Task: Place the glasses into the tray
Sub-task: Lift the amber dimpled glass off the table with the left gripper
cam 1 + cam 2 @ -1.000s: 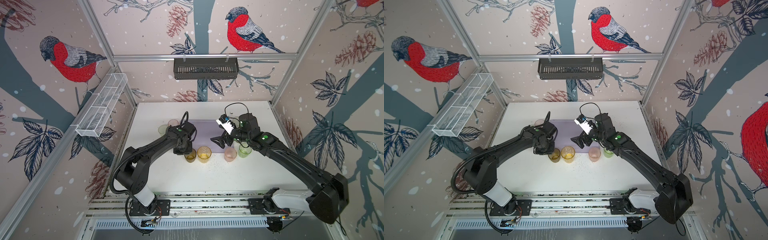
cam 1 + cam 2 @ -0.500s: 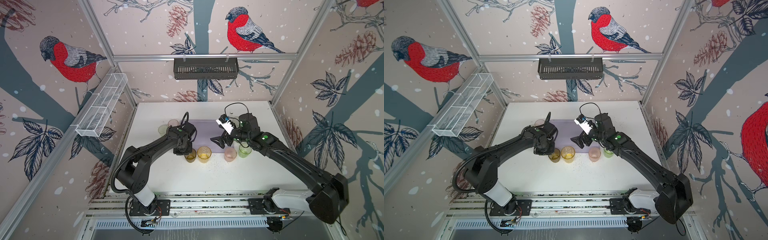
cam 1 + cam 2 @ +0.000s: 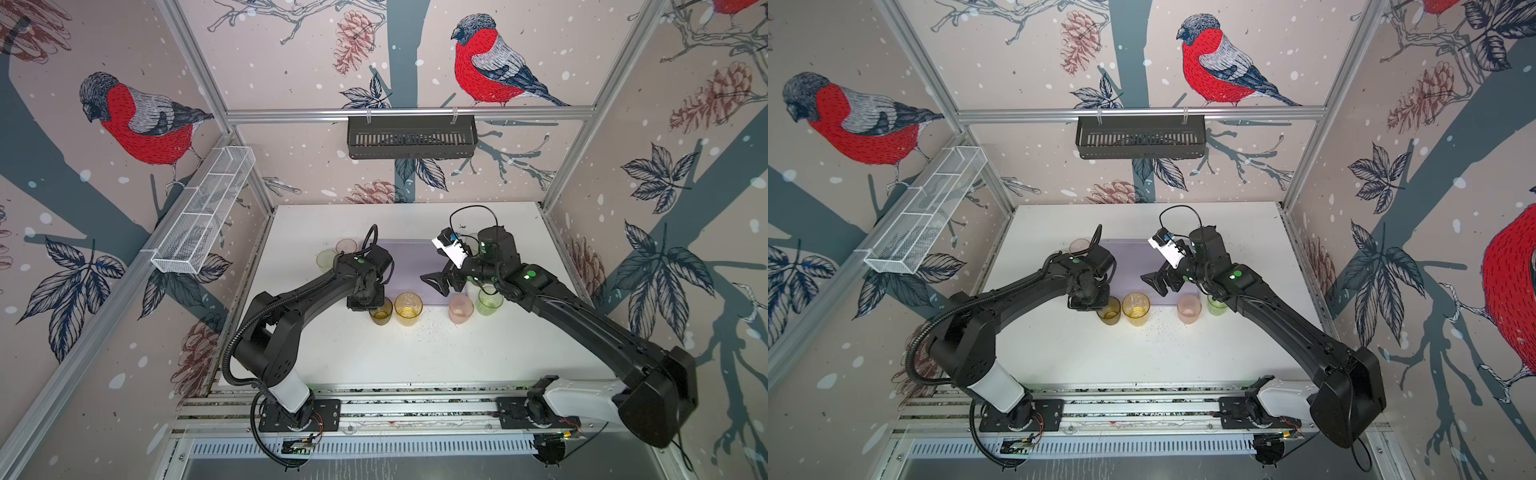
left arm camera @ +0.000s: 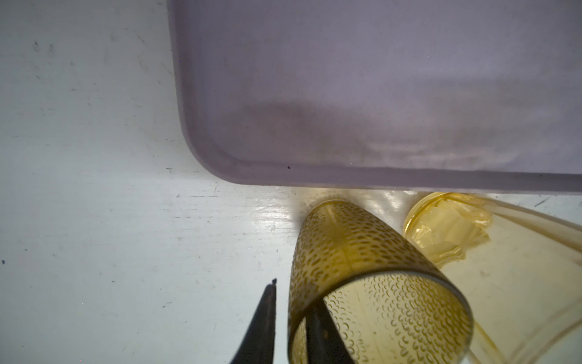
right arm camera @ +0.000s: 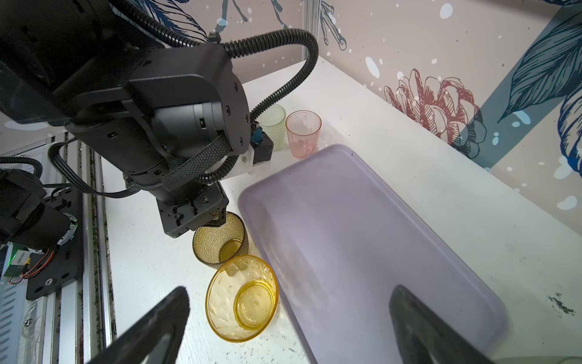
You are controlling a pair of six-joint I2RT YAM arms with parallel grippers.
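The white table [image 3: 415,357] carries the lilac tray [image 5: 362,239], which lies flat at mid-table with nothing standing in it. The left gripper [image 4: 291,321] is positioned at the brown dimpled tumbler [image 4: 371,283], just outside the tray's near rim: 1 finger [image 4: 324,337] is inside the cup and 1 is outside, straddling its wall with a narrow gap; whether the wall is clamped cannot be told. The tumbler stands on the table. The right gripper [image 5: 286,324] hovers over the tray's near edge with its jaws spread wide, holding nothing. The amber tumbler [image 5: 242,297] stands just beside the brown 1. The pink tumbler [image 3: 460,309] and green tumbler [image 3: 489,300] stand near the tray's right corner. 2 further tumblers [image 5: 291,132] stand beyond its far-left corner.
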